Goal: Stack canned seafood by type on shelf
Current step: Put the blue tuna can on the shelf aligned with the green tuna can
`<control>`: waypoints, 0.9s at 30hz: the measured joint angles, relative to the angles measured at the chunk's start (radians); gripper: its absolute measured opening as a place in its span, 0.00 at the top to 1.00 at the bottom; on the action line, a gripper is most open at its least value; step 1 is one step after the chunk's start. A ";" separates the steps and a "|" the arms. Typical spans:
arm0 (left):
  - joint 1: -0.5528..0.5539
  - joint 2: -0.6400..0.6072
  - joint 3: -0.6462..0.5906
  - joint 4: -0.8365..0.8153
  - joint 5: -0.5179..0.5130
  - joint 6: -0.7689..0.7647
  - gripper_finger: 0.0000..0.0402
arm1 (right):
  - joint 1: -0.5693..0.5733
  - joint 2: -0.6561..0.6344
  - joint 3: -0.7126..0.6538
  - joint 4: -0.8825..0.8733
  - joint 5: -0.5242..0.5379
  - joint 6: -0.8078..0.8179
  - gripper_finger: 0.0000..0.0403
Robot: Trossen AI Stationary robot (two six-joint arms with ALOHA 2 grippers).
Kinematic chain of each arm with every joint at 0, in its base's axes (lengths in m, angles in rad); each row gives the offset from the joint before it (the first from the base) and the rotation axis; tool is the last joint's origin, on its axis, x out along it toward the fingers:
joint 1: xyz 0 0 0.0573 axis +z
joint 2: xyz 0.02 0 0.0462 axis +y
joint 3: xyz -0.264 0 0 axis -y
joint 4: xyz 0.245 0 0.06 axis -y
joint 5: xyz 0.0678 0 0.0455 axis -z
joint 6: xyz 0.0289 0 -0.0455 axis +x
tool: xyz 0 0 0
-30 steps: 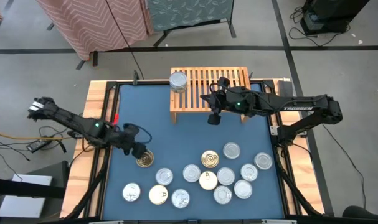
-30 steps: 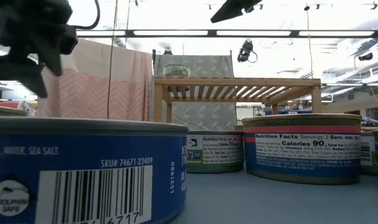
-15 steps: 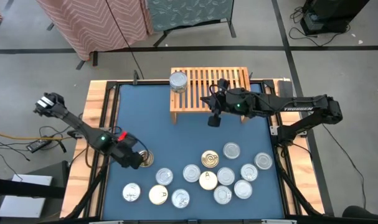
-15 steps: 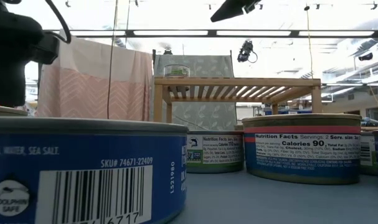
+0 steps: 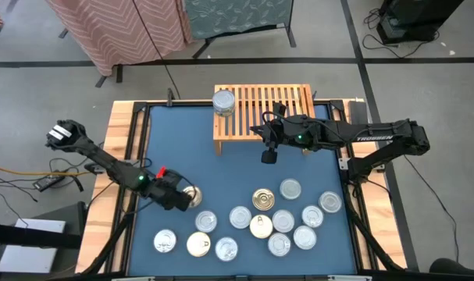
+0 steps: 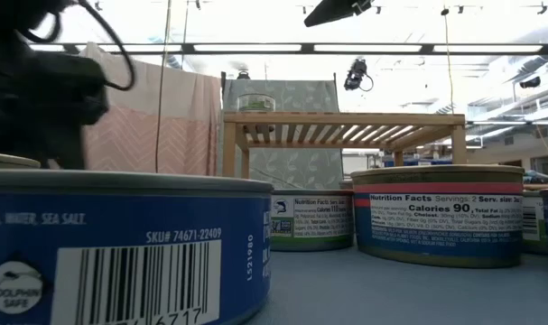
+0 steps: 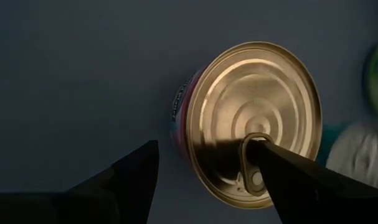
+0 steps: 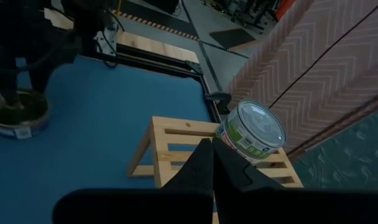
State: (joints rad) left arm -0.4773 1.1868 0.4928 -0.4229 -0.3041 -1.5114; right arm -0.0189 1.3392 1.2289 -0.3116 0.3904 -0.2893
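So far only one can (image 5: 223, 102) stood on the shelf (image 5: 287, 109) — about a dozen tins (image 5: 283, 221) waited on the near mat, the left gripper (image 5: 183, 198) wide over a gold-topped can (image 7: 254, 121), the right gripper (image 5: 268, 154) shut and empty.

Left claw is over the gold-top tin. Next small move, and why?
Probably shift the left claw sideways to centre on the gold-topped tin, then lower. Its fingers stand open, but one finger overlaps the lid near the pull tab while the other sits off the tin's side, so it doesn't straddle the tin yet.
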 joint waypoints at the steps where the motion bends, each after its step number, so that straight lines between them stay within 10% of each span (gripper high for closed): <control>1: 0.022 0.002 -0.001 0.018 -0.023 0.018 0.32 | 0.000 0.000 0.000 0.000 0.000 0.000 1.00; 9: 0.241 0.067 -0.003 0.204 -0.042 0.227 0.32 | -0.001 0.000 0.000 0.000 -0.014 0.069 1.00; 16: 0.405 0.131 -0.002 0.587 0.044 0.379 0.32 | -0.010 0.000 -0.038 0.034 -0.235 0.237 1.00; 27: 0.548 0.044 -0.001 0.630 0.264 0.430 0.32 | 0.008 0.020 -0.278 0.311 -0.436 0.484 0.99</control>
State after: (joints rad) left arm 0.0708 1.2308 0.4914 0.2071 -0.0399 -1.0817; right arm -0.0113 1.3590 0.9514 -0.0004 -0.0460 0.1949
